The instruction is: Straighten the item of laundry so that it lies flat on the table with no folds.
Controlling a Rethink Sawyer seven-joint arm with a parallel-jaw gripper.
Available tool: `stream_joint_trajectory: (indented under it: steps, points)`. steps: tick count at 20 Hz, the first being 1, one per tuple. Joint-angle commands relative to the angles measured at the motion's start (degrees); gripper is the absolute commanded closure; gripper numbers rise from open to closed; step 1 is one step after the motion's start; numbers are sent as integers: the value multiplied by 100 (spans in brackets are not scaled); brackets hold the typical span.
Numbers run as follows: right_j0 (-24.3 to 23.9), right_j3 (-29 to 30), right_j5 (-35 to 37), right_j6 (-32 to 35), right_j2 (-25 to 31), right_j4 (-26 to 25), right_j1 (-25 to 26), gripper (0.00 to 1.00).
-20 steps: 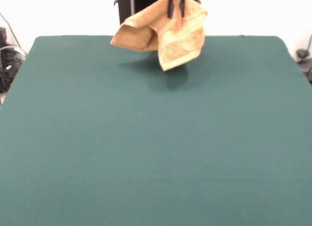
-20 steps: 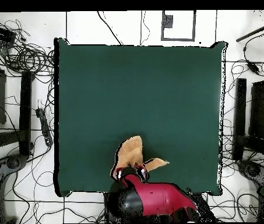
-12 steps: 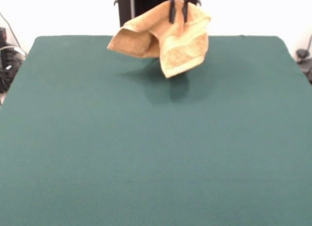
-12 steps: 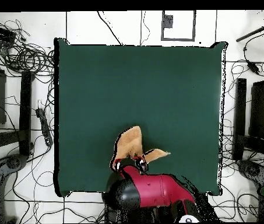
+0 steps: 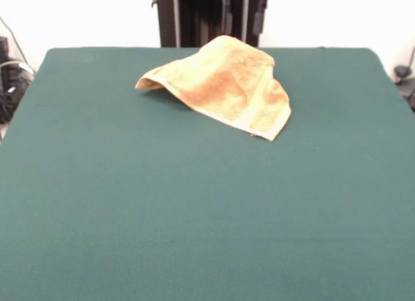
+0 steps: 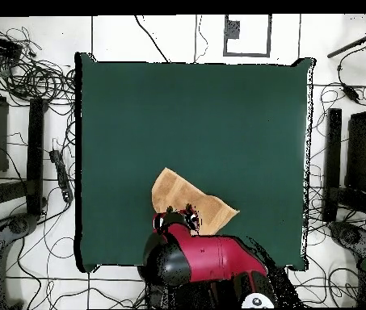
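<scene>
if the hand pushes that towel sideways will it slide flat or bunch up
The towel looks soft and floppy: it lies humped, one corner lifted off the table, so a push would probably bunch it. Its terry pile on the felt-like cloth likely grips rather than slides. It seems light, so lifting a corner should be easy.

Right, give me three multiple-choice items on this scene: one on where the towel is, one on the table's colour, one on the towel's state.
1. Where does the towel lie in the front view?
A. toward the table's far edge
B. at the near edge
C. on the floor

2. What colour is the table?
A. red
B. dark green
C. white

3. What state is the towel in?
A. rolled into a tube
B. flat with no folds
C. down on the table but humped, one corner raised

Answers:
1 A, it sits high in the front view, close to the far edge.
2 B, the cover is plain dark green.
3 C, its middle peaks and the left corner arches clear of the cloth.
</scene>
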Motion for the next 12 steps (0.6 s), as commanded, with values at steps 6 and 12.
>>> stream_joint_trajectory:
  steps: [6, 12]
  points:
    - [210, -555, -144, 951, 249, 358, 318, 0]
    - [184, -616, 84, 874, 301, 400, 364, 0]
